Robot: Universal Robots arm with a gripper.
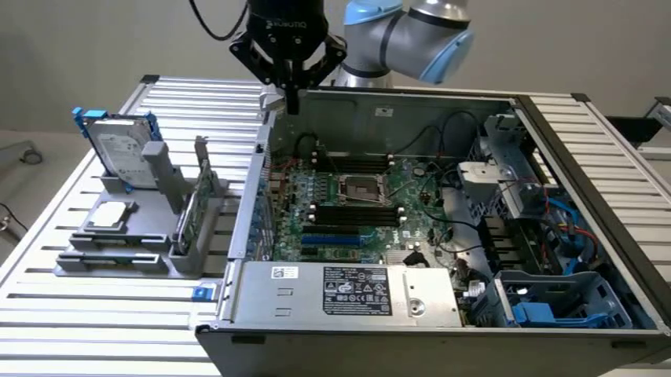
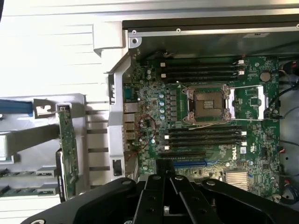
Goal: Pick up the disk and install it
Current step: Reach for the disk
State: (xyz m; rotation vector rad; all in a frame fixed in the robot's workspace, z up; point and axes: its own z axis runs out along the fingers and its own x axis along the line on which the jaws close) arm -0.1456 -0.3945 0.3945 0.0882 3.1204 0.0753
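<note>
The disk (image 1: pixel 121 149) is a silver-grey drive with a white label and blue side rails. It stands upright in a grey holder (image 1: pixel 147 236) on the exterior view's left, outside the computer case. My gripper (image 1: pixel 291 104) hangs above the case's back left corner, well apart from the disk, shut with nothing between its fingers. In the wrist view the black fingers (image 2: pixel 154 196) are pressed together over the motherboard's (image 2: pixel 210 116) edge. One blue rail of the disk (image 2: pixel 14 106) shows at that picture's border.
The open computer case (image 1: pixel 587 204) lies on a slatted metal table (image 1: pixel 63 314), with the motherboard (image 1: pixel 357 204) exposed and a blue-trimmed bay (image 1: pixel 555 302) at the front right. The holder also carries a thin green circuit card (image 1: pixel 192 208) and a small silver chip (image 1: pixel 110 216).
</note>
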